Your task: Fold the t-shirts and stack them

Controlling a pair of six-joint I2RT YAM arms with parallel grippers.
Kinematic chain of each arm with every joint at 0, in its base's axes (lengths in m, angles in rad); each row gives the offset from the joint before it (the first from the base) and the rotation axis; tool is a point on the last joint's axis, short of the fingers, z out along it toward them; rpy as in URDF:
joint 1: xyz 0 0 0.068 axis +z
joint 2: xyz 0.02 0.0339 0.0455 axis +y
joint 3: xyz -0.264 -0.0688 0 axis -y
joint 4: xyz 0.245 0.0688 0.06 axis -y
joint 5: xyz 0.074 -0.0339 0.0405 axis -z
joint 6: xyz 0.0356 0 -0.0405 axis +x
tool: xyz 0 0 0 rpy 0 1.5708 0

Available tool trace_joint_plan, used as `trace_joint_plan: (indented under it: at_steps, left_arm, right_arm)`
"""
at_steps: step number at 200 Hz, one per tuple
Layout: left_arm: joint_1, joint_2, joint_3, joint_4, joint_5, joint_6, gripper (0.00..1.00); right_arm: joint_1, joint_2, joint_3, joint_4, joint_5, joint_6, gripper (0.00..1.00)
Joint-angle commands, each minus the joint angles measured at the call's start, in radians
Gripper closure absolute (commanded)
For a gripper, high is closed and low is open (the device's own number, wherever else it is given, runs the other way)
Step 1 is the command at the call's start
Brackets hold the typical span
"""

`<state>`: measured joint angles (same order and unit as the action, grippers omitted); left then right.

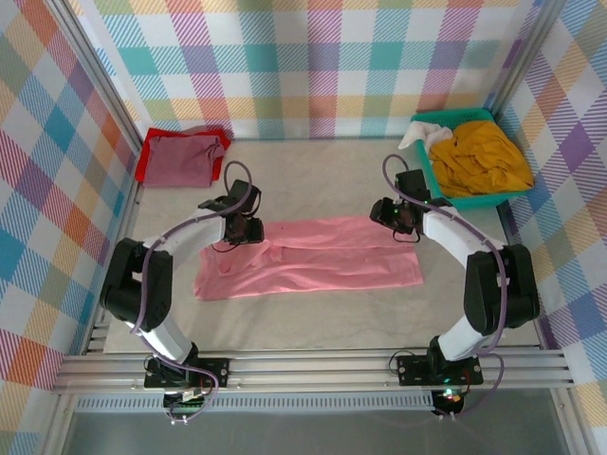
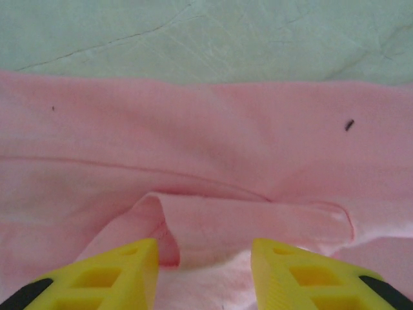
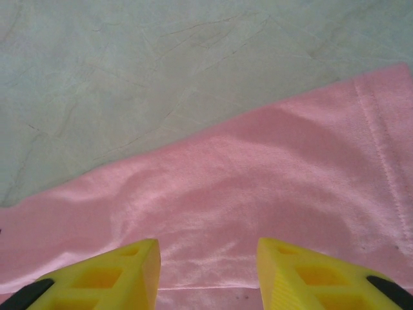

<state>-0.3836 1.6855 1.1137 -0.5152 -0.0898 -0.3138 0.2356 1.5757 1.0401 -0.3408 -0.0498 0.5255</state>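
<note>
- Rising from the rail at the near edge, the two arms bent inward over the grey tabletop (image 1: pixel 322 175).
- Just beyond their bases, the salmon-pink t-shirt (image 1: pixel 322 258) lay flat across the middle of the tabletop. It was folded lengthwise into a long band running left to right, and its left end was wider and rumpled.
- The left tool (image 1: pixel 247 230) sat over the band's far edge, near its left end. In the left wrist view, this tool (image 2: pixel 203 247) had its yellow fingers (image 2: pixel 116 271) spread apart and clamped on nothing. A raised fold of the salmon-pink t-shirt (image 2: pixel 206 129) curled up between them.
- The right tool (image 1: pixel 403 216) sat over the far edge near the right end. In the right wrist view, that tool (image 3: pixel 208 244) likewise had its jaws apart and gripped nothing. The smooth salmon-pink t-shirt (image 3: pixel 258 161) lay below them, with a stitched hem at the right and bare tabletop (image 3: pixel 129 77) past the cloth's edge.
- Whether either tool touched the cloth, I could not tell.
- Farther back on the left, a dull maroon t-shirt (image 1: pixel 185 159) lay folded on top of a red t-shirt (image 1: pixel 142 171), against the wall.
- At the far right stood a teal basket (image 1: pixel 465 200), holding a crumpled mustard-yellow t-shirt (image 1: pixel 479 156) and a white cloth (image 1: pixel 414 136) draped at its far-left corner.
- Plaid walls (image 1: pixel 322 57) closed in the back and sides.
</note>
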Motion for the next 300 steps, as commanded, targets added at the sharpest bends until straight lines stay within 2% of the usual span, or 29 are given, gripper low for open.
trace_joint_plan:
  at_steps: [1,29,67,108,153,195,234,244,268,288,300]
  left_arm:
    - [0.021,0.038,0.021,0.021,-0.018,0.034,0.59]
    - [0.023,0.050,0.030,0.020,-0.009,0.033,0.86]
    - [-0.008,-0.013,0.019,-0.033,-0.030,-0.005,1.00]
    - [-0.042,-0.087,0.000,-0.092,-0.053,-0.063,1.00]
    - [-0.090,-0.158,-0.077,-0.129,-0.058,-0.204,1.00]
    - [-0.192,-0.216,-0.188,-0.122,-0.100,-0.376,1.00]
    - [-0.318,-0.260,-0.232,-0.162,-0.186,-0.511,1.00]
    - [-0.342,-0.267,-0.226,-0.159,-0.197,-0.521,0.87]
    - [-0.394,-0.293,-0.203,-0.167,-0.246,-0.537,0.77]
    - [-0.404,-0.347,-0.204,-0.176,-0.292,-0.541,0.78]
    - [-0.400,-0.391,-0.221,-0.167,-0.315,-0.539,0.65]
  right_arm:
    - [0.006,-0.059,0.022,0.008,-0.055,-0.043,0.54]
    - [0.017,-0.104,0.011,0.015,-0.070,-0.067,0.51]
    - [0.018,-0.100,0.014,-0.008,-0.053,-0.075,0.49]
    - [0.019,-0.055,0.026,-0.009,-0.062,-0.070,0.48]
    - [0.019,-0.045,0.027,-0.007,-0.064,-0.068,0.47]
    - [0.019,-0.033,0.025,-0.009,-0.067,-0.070,0.47]
    - [0.019,-0.023,0.037,-0.023,-0.062,-0.076,0.45]
    - [0.019,-0.020,0.040,-0.021,-0.062,-0.076,0.44]
    - [0.019,-0.006,0.059,-0.030,-0.067,-0.080,0.44]
    - [0.019,-0.005,0.066,-0.032,-0.068,-0.079,0.44]
    - [0.018,-0.007,0.066,-0.032,-0.067,-0.081,0.44]
